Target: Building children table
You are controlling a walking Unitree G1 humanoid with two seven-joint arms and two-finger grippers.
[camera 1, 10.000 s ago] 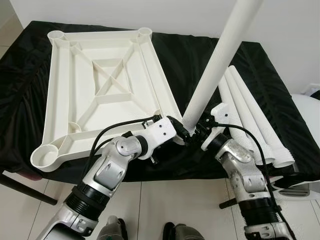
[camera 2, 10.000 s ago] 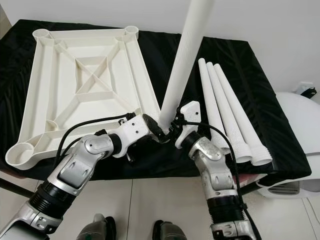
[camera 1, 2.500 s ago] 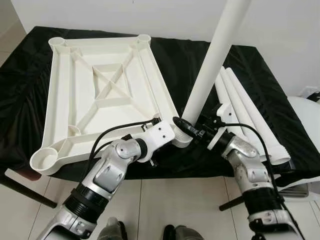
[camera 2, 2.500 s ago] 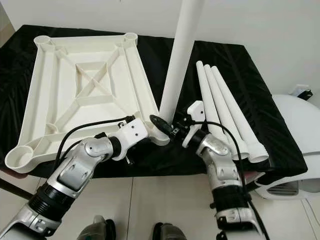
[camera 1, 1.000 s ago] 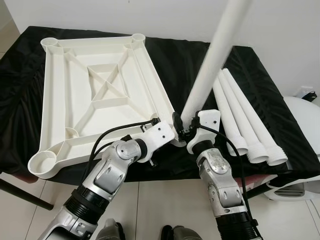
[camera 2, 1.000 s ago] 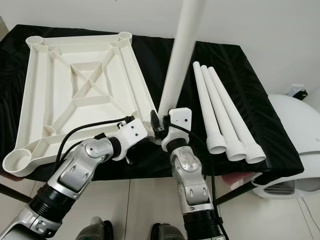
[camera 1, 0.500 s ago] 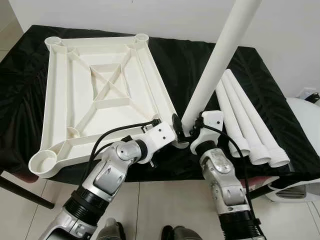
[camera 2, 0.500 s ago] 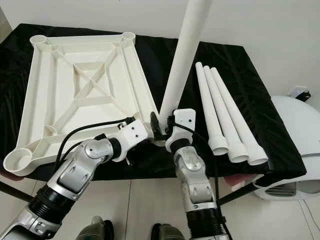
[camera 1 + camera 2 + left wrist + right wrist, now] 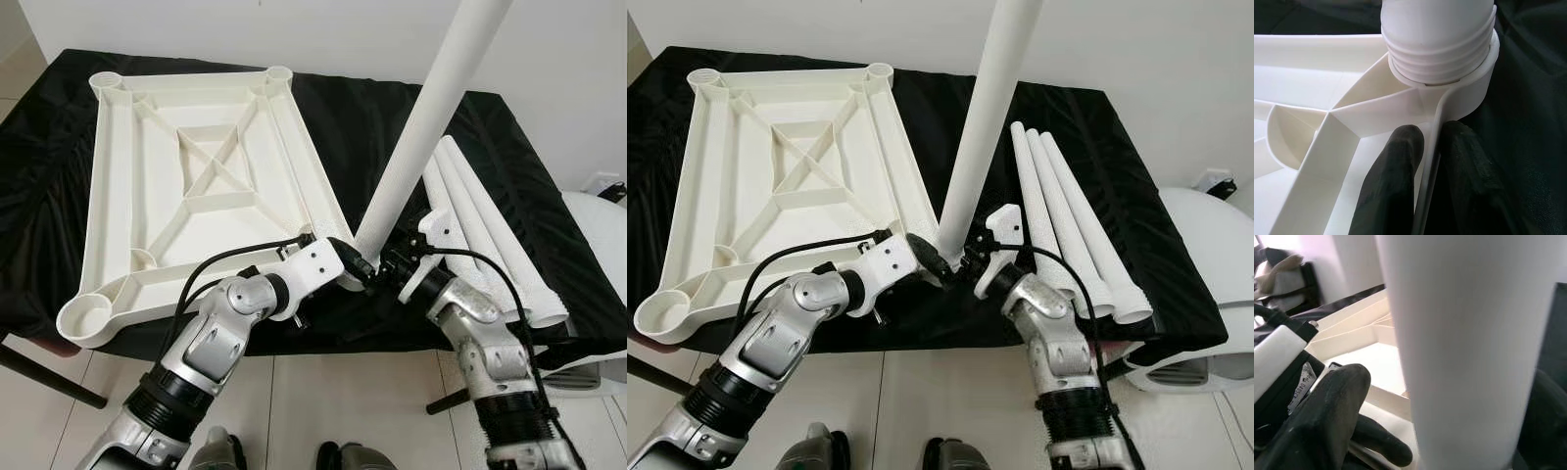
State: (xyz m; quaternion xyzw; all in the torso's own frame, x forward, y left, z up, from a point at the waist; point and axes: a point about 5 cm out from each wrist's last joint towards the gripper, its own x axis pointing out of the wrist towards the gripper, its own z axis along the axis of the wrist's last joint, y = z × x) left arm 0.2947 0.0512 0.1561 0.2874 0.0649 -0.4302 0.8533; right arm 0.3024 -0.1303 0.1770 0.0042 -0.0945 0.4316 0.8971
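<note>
Head camera views give me the whole job, so I start with the black-covered table (image 9: 59,196) that carries everything. On it lies the white tabletop (image 9: 196,186), upside down with its ribs and corner sockets showing, its near right corner at the table's front edge where both my arms meet. Rising out of that corner socket (image 9: 1469,93) is the table leg (image 9: 985,127) I am fitting; it stands steeply and leans up and away to my right, its top past the frame. Three spare legs (image 9: 1068,235) lie side by side just right of it, threaded ends toward me.

My right gripper (image 9: 978,262) is open around the leg low down, a black finger (image 9: 1327,421) showing on one side of the white shaft. My left gripper (image 9: 1432,161) pinches the thin wall of the tabletop right beside the socket, one finger on each side, steadying that corner.

What matters next is the leg's long axis against the socket. In the left wrist view the thread rings (image 9: 1440,58) are still exposed above the rim, so I judge it only partly screwed in. My right arm is the one at the leg; it should turn about that axis while straightening the lean, or the thread may bind.
</note>
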